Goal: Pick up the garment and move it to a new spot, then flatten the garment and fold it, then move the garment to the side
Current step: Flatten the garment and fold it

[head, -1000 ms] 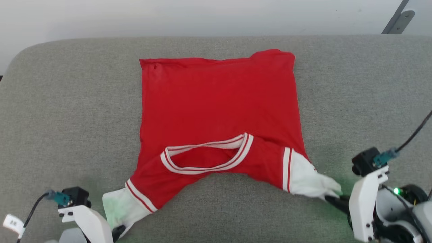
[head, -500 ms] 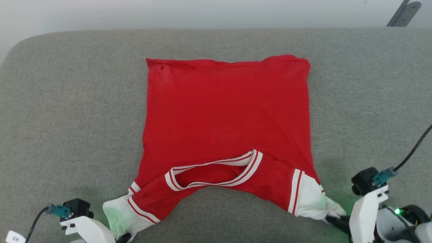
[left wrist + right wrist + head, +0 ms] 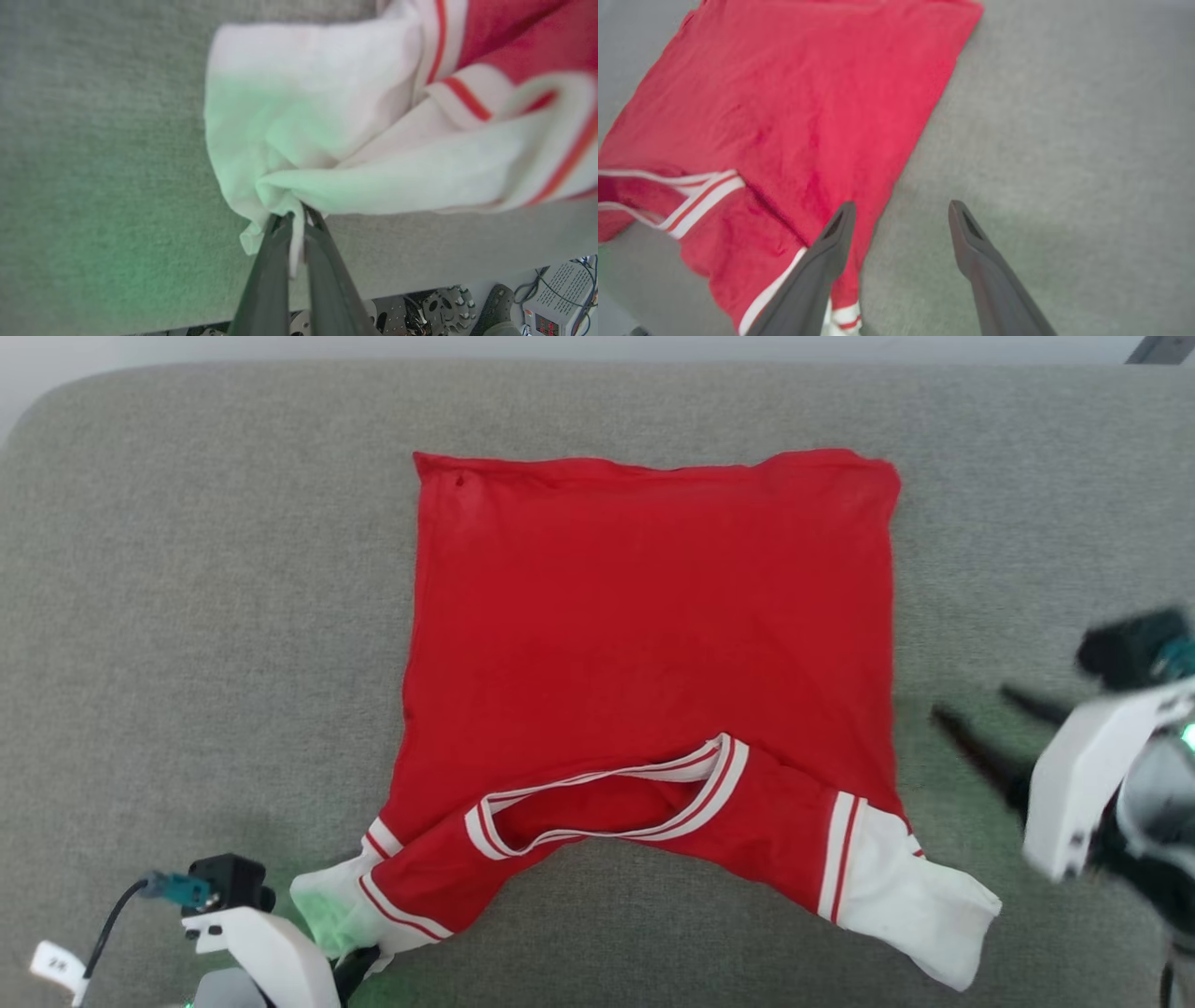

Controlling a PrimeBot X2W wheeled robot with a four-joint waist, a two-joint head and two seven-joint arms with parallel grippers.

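The garment (image 3: 653, 625), a red jersey with white sleeve ends and striped trim, lies spread on the grey cushion, collar toward me. Its left white sleeve end (image 3: 299, 116) is pinched in my left gripper (image 3: 295, 218), which is shut on the cloth near the cushion's front edge. In the head view that gripper (image 3: 359, 963) sits at the lower left under the sleeve. My right gripper (image 3: 971, 705) hovers open to the right of the garment, blurred, holding nothing. Its fingers (image 3: 831, 238) stand wide apart above the garment's right edge (image 3: 822, 121). The right sleeve end (image 3: 920, 905) lies free.
The grey cushion (image 3: 187, 616) spans the head view with bare room left and right of the garment. Its front edge (image 3: 420, 275) runs close behind my left gripper, with equipment and cables (image 3: 551, 303) below it.
My right gripper has let go of the right sleeve end, opened, and lifted up and away to the right. The sleeve end now lies flat. The head camera has tilted down.
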